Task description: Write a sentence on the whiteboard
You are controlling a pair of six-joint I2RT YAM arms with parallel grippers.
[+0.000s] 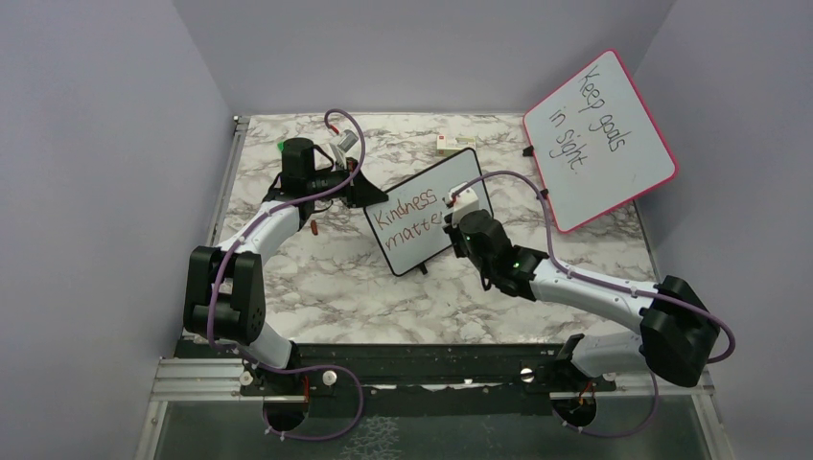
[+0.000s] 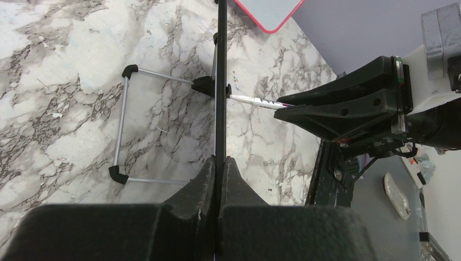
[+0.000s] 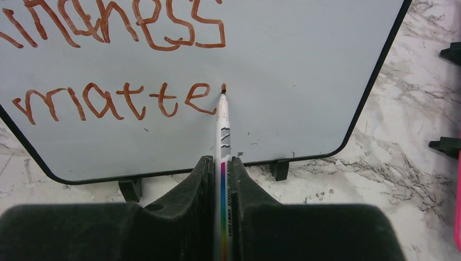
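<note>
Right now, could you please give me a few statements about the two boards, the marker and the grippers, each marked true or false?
1. The right gripper holds a marker with its tip at the small whiteboard. True.
2. The sentence on that board is finished. False: the second line reads only "matte".
3. The left gripper is shut on the small whiteboard's edge. True.
4. The pink-framed board lies flat. False: it stands propped up and tilted at the back right.
5. The pink-framed board carries black handwriting. True.
</note>
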